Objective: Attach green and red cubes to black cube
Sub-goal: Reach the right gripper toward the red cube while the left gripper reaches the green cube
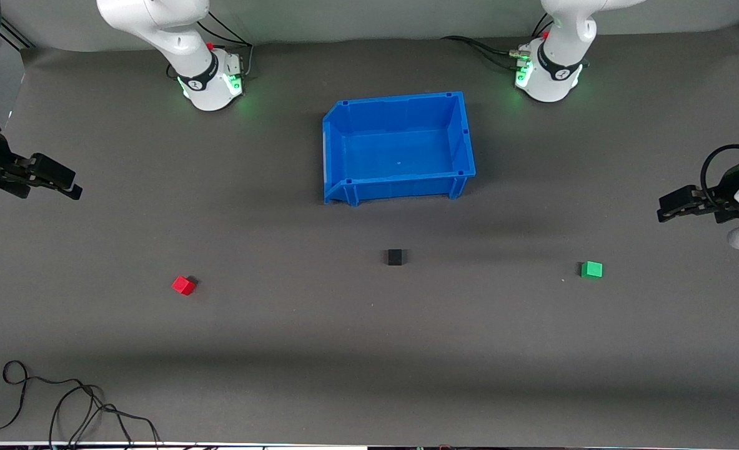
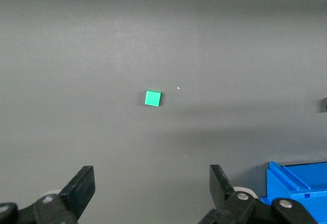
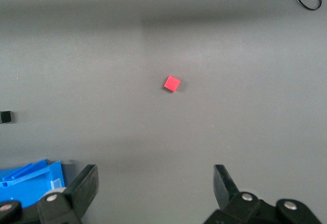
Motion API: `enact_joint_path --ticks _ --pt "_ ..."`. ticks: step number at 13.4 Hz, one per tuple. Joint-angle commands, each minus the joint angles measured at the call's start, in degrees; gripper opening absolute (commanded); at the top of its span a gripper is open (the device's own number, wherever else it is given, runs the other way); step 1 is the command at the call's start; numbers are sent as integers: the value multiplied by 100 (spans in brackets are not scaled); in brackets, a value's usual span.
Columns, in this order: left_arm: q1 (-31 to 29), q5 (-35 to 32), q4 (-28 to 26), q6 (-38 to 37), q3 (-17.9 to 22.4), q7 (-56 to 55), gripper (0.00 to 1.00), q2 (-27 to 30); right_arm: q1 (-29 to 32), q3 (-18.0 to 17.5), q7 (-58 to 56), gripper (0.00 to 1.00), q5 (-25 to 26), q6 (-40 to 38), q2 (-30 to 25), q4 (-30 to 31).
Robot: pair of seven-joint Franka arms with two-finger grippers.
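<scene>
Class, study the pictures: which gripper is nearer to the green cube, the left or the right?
Left. The left gripper hangs open above the table's left-arm end, close to the green cube. The right gripper, also open, waits at the right-arm end, closer to the red cube.

Grey table (image 1: 282,387): blue bin (image 1: 463,134), three cubes, cable (image 1: 63,406).

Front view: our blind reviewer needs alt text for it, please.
A black cube sits near the blue bin, the red cube and green cube far apart on either side. The left gripper and right gripper wait open at the table's ends.
</scene>
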State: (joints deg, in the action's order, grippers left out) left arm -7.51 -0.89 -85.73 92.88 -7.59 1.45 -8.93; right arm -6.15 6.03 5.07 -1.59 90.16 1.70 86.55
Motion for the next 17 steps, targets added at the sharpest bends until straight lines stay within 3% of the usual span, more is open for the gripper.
enact_joint_path --ticks 1,7,12,17 --pt "30 71 -40 -146 -5 -65 100 111 79 -58 -51 100 -113 90 -64 90" --pt "39 71 -22 -244 -14 -75 100 146 88 -67 -155 100 -69 90 23 160" --pt "12 62 -14 -323 12 -258 100 15 88 81 -1193 100 98 72 295 354" --pt "-5 -263 -49 -192 38 -2594 100 -371 106 337 -1105 100 -191 81 928 38"
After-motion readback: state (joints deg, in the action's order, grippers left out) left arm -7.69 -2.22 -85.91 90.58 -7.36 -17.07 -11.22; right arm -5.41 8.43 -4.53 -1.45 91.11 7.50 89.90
